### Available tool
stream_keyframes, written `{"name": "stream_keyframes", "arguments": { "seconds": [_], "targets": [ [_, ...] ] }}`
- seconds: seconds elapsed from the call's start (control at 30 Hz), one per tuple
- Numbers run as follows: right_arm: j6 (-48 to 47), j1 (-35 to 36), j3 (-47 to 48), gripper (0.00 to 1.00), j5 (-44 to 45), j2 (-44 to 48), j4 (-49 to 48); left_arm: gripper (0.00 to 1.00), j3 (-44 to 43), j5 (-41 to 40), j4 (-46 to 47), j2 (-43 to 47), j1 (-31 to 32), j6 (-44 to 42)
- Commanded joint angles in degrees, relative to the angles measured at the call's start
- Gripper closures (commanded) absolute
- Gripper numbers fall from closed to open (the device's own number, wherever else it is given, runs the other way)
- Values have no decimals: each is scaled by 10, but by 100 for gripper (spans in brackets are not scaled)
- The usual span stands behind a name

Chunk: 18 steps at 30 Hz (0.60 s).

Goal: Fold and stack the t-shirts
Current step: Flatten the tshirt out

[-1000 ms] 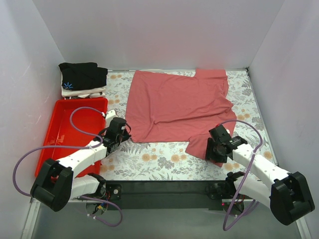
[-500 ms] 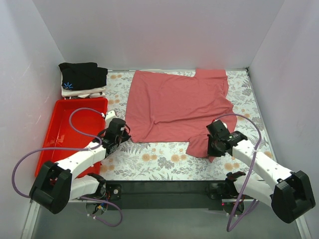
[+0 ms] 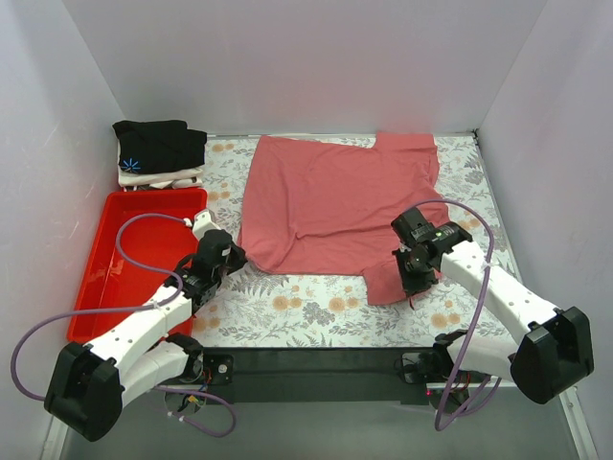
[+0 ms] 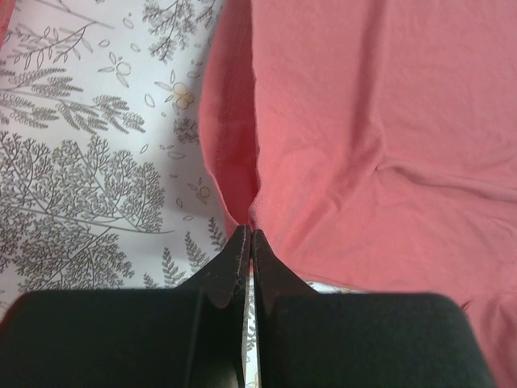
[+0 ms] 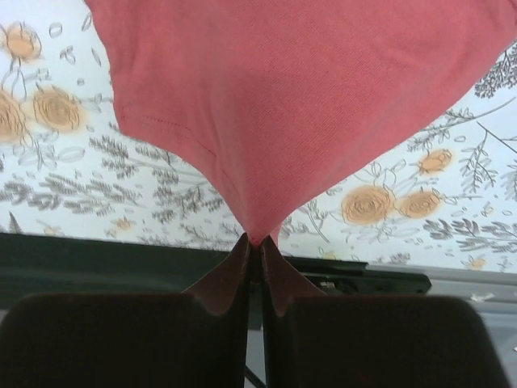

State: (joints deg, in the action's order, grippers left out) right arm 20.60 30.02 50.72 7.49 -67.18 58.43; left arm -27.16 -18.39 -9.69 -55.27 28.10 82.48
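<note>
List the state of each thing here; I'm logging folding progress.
salmon shirt: spread out, unfolded, pinched at both near corners.
black shirt: folded, stacked on the white shirt.
white shirt: folded, under the black shirt.
tray: lying flat, left of the salmon shirt.
left gripper: shut on the salmon shirt's near left corner.
right gripper: shut on its near right corner, cloth pulled to a peak.

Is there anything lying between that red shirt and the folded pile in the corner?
Nothing visible. Only bare flowered tabletop lies between the salmon-red shirt and the folded stack at the far left; the red tray sits nearer, off that line.
</note>
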Motion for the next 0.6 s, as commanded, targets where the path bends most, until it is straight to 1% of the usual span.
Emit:
{"name": "stream_keyframes", "arguments": {
  "seconds": [0.0,0.03,0.13,0.3,0.4,0.47,0.53,0.57],
  "targets": [
    [-49,3,52,99,-31,-1,82,100,-17,-6,-42,5,4,14],
    [-63,3,61,99,-59,0,91,100,-17,-6,-44,6,4,17],
    [-80,4,76,99,-103,-5,112,100,-16,-7,-52,13,3,22],
    [-101,11,83,99,-154,-7,121,100,-14,-13,-83,37,4,35],
    [-101,27,86,99,-150,-6,122,100,-12,-22,-103,55,3,46],
    [-97,28,89,99,-127,-1,124,100,-9,-27,-103,64,3,50],
    [-91,29,89,99,-96,6,120,100,-6,-41,-96,60,3,45],
    [-88,29,90,99,-85,10,117,100,-6,-45,-83,43,2,41]
  ]
}}
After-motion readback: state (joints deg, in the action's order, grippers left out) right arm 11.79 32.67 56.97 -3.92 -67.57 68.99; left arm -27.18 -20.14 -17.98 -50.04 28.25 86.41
